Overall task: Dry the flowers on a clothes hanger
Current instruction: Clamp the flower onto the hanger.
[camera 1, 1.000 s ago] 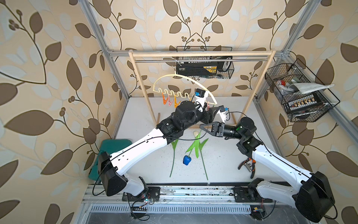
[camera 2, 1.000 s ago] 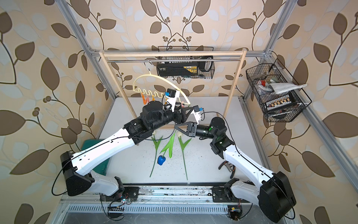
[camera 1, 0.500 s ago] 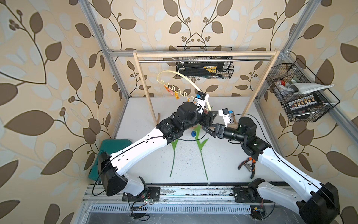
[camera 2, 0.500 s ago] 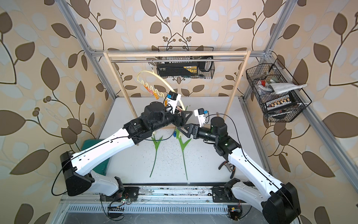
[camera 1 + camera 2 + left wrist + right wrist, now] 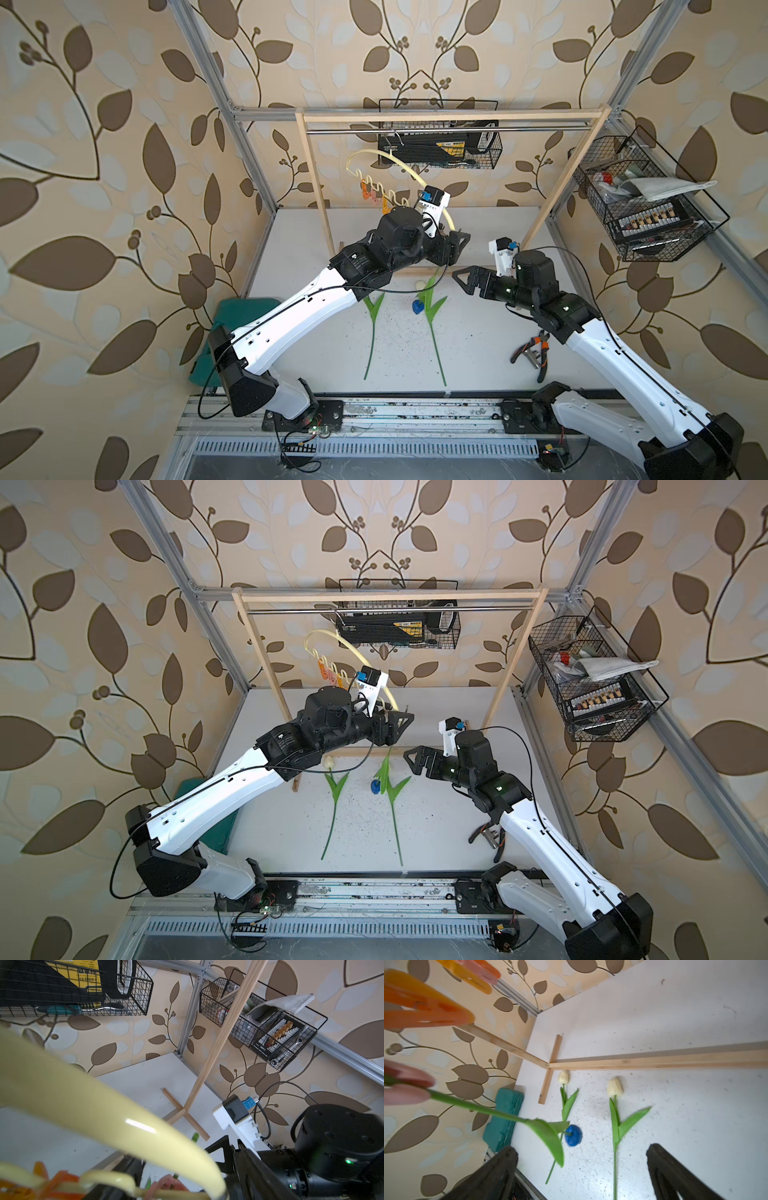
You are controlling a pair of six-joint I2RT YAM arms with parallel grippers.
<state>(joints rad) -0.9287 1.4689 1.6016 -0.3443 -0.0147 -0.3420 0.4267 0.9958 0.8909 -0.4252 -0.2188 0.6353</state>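
Observation:
The cream clothes hanger (image 5: 398,161) (image 5: 353,646) (image 5: 104,1105) hangs by its hook from the rod and is tilted. Its low end sits in my left gripper (image 5: 456,245) (image 5: 400,725), which is open around it by the pink clothespin (image 5: 166,1186) (image 5: 404,1084). That pin holds the stem (image 5: 477,1108) of the blue flower (image 5: 417,307) (image 5: 375,786) (image 5: 573,1135), which hangs head down. Two white flowers (image 5: 563,1077) (image 5: 614,1087) lie on the table, stems (image 5: 372,332) (image 5: 434,345) toward the front. My right gripper (image 5: 462,281) (image 5: 411,760) (image 5: 581,1153) is open and empty, just right of the hanging flower.
The wooden-framed rack with its metal rod (image 5: 453,131) spans the back, and its foot bar (image 5: 654,1061) lies across the table. Wire baskets hang on the back wall (image 5: 440,145) and the right wall (image 5: 648,208). Pliers (image 5: 532,353) lie front right. A teal block (image 5: 232,307) sits at the left edge.
My right gripper opened, let go of the blue flower's stem and drew back to the right. The left gripper stayed at the hanger's end, and the blue flower now hangs from the pin.

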